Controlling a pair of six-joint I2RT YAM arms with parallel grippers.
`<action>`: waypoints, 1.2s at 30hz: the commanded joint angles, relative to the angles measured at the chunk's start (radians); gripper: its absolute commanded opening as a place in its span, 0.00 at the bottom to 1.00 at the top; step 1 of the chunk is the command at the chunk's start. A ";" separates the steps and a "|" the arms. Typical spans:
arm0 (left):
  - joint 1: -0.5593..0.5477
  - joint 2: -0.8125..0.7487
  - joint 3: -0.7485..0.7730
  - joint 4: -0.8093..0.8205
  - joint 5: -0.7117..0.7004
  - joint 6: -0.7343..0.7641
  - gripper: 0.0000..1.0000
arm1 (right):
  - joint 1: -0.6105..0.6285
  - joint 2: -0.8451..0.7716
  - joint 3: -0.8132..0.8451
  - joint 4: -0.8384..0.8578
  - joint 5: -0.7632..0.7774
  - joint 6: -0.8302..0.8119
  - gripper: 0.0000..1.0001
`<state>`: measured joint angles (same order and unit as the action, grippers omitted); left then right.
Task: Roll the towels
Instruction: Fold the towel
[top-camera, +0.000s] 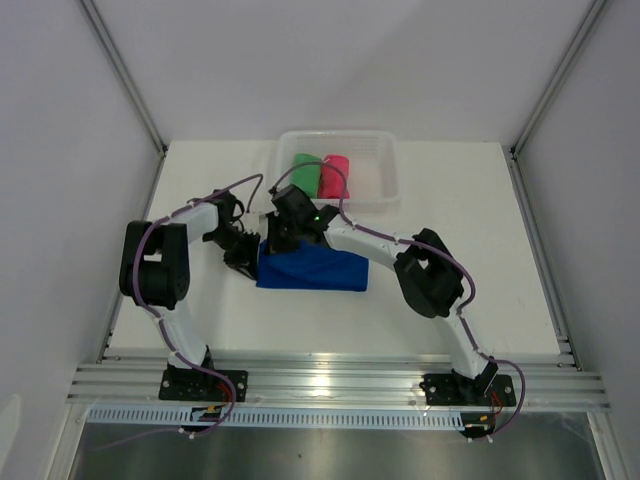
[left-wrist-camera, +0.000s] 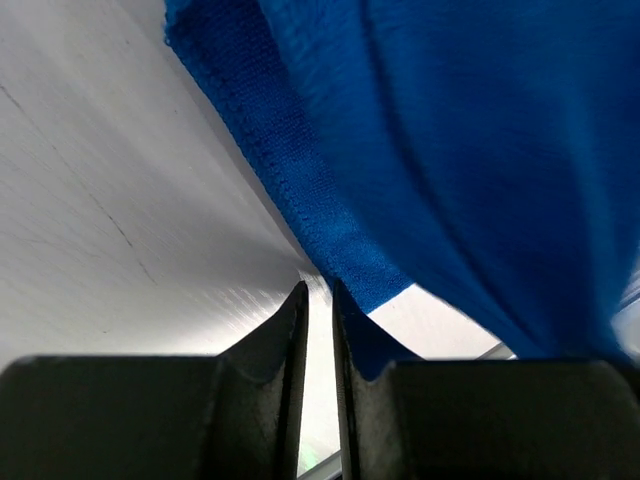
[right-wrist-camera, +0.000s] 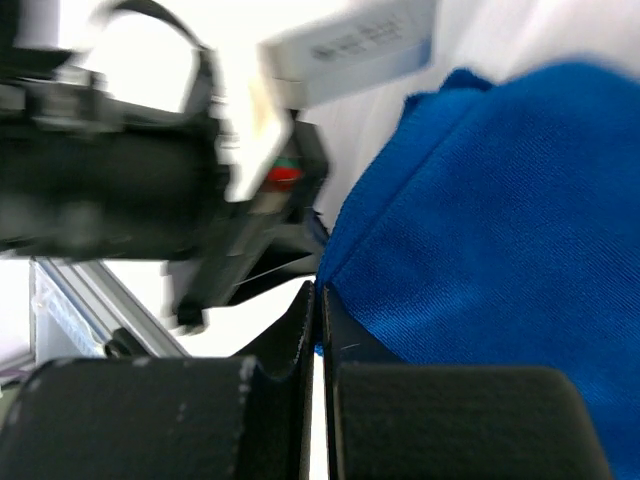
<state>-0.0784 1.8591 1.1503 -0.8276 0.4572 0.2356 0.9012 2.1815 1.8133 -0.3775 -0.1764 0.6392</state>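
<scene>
The only writing is on a white label (right-wrist-camera: 350, 45) on the left arm, too blurred to read. The blue towel (top-camera: 312, 270), a fine-knit microfibre cloth with a stitched hem, lies folded into a thick pad on the smooth white bench (top-camera: 460, 210). The right end effector (right-wrist-camera: 318, 290) is pressed together, pinching the towel's left edge. The left end effector (left-wrist-camera: 320, 288) is nearly closed at the hem corner; I cannot tell whether cloth is caught. The green towel (top-camera: 305, 173) and pink-red towel (top-camera: 335, 175) sit as rolls in the translucent plastic basket (top-camera: 388, 165).
</scene>
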 joint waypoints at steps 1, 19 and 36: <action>0.012 0.000 0.029 0.013 0.035 -0.009 0.18 | -0.004 0.043 -0.017 0.064 -0.078 0.001 0.00; 0.039 -0.051 0.071 0.002 0.046 -0.039 0.32 | 0.024 0.066 -0.083 0.152 -0.305 -0.154 0.32; -0.029 -0.066 0.013 -0.028 0.049 -0.027 0.39 | -0.220 -0.433 -0.466 0.060 -0.060 -0.311 0.41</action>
<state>-0.0860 1.8492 1.1995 -0.8394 0.5011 0.2005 0.7868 1.8328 1.4204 -0.2588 -0.3721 0.3565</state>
